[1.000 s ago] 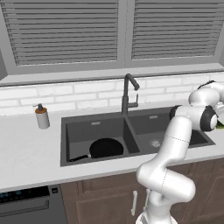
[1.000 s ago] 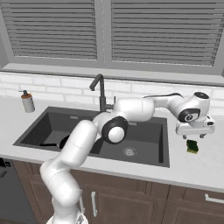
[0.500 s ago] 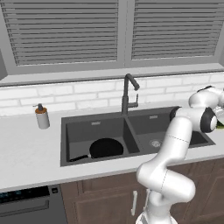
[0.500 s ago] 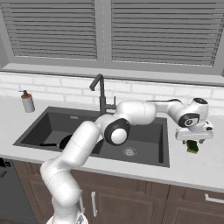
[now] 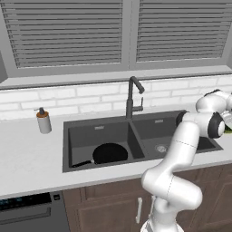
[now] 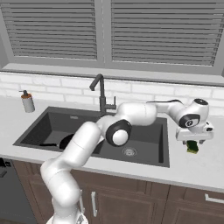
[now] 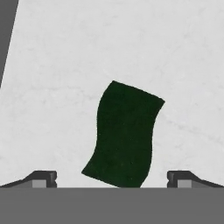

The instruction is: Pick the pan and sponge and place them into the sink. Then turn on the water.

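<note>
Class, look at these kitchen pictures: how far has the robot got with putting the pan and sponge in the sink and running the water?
Done: the pan lies in the sink's left basin. In hand: the open gripper hangs over the sponge, which lies on the counter right of the sink, not yet gripped. Left: grasp the sponge, drop it in the sink, then turn on the faucet; no stream shows.

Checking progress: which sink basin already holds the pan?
The left basin, on the soap bottle's side; the pan lies in it. The right basin shows just its drain.

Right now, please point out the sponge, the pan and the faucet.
sponge (image 7: pixel 124 135), hand view, middle of its dark top.
pan (image 5: pixel 109 153), left base view, its black bottom.
faucet (image 6: pixel 102 94), right base view, its upright neck.
</note>
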